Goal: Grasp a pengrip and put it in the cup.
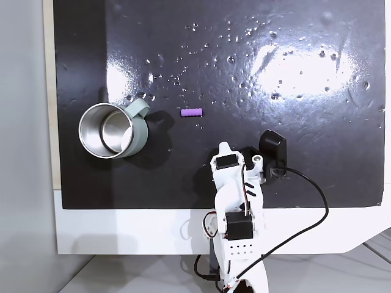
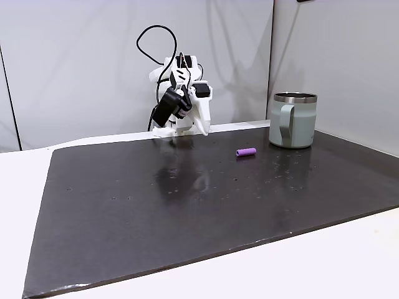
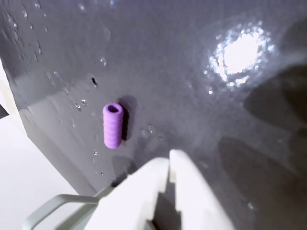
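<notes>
Closest to the wrist camera: the gripper (image 3: 169, 165), white, fingers pressed together with only a thin dark line between the tips, nothing held. Just beyond the tips and a little to the left in this view, the pengrip (image 3: 113, 125), lying flat on the black mat (image 3: 201, 110), one open end turned up toward the lens. Not touching the fingers; near, but apart.

Probably lying loose there as the thing to be picked, and the arm (image 1: 235, 195) folded back at the mat's near edge, so likely the reach not yet begun. Jaws to be opened first, judging from their closed stand.

Further out, the cup (image 1: 113, 130), standing upright on the mat, well apart from the gripper, handle (image 1: 138, 108) pointing toward the pengrip's side. Empty steel inside visible from above.

In the wrist view, ribs and hollow end of the pengrip clear, and a pale green handle at the bottom left corner. In a fixed view from the side, pengrip (image 2: 246, 152) between arm and cup (image 2: 292, 121), closer to the cup. From above, the black camera module (image 1: 272, 148) with cable beside the arm.
</notes>
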You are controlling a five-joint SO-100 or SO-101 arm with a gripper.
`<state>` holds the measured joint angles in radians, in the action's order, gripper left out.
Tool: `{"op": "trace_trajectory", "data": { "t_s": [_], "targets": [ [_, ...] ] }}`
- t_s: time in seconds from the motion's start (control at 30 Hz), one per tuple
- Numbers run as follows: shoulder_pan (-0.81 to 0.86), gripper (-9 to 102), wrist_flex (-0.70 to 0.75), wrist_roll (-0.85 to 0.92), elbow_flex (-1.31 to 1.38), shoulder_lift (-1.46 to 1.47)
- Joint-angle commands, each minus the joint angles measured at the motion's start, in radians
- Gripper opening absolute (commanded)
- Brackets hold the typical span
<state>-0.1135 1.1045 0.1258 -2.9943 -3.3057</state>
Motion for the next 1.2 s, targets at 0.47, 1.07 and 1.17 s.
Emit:
{"op": "trace_trajectory", "data": {
  "t_s": [0.47,1.07,1.17],
  "targets": [
    [-0.107,0,-0.247,-0.097,0.439,0.739],
    [-0.156,0,-0.316,-0.295,0.781,1.362],
    [-0.169,4,-0.330,-0.314,0.796,1.394]
  ]
}}
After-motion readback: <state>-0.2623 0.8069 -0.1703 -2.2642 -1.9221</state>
